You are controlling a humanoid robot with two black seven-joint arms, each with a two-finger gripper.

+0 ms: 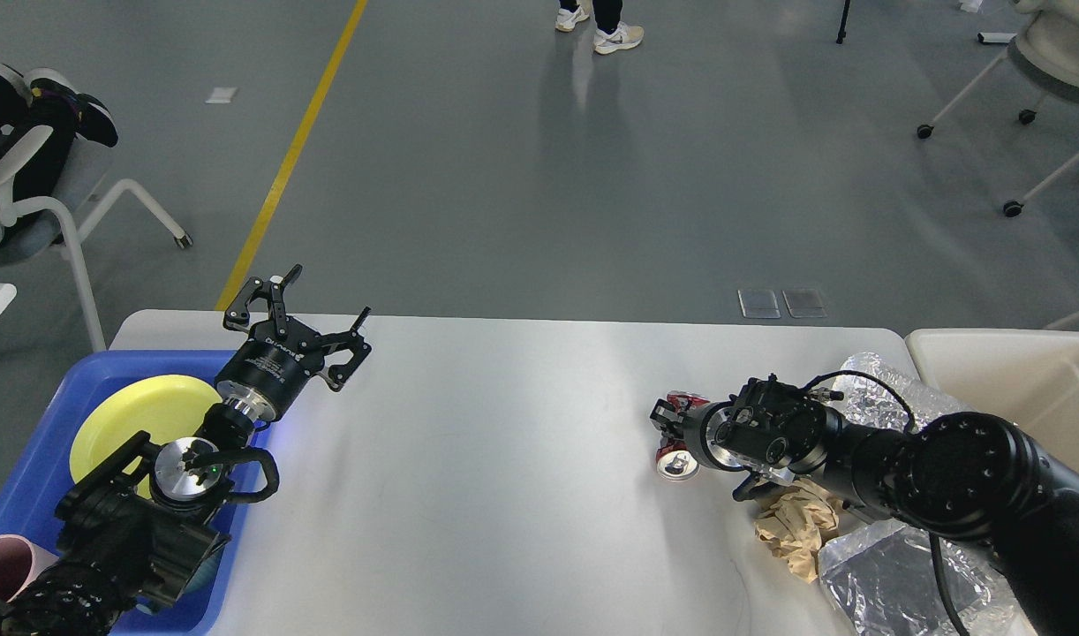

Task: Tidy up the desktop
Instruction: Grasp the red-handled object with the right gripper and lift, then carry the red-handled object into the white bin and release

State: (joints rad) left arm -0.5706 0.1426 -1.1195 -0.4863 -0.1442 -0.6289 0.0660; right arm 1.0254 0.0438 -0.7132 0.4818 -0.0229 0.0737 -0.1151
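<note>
From the head view, the wide white counter fills the foreground; rigid and slick, so litter on it will skid when nudged. The right gripper is at a small red can lying on its side; whether the fingers have closed on it, I cannot tell. Light and dentable, I judge, best pinched across its body. The left gripper hangs spread wide, empty. A blue tray holds a yellow plate; the beige bin seems empty. Crumpled paper and foil lie nearby.

You have one view, from the robot's head, looking forward and down across the desktop to the floor beyond.
</note>
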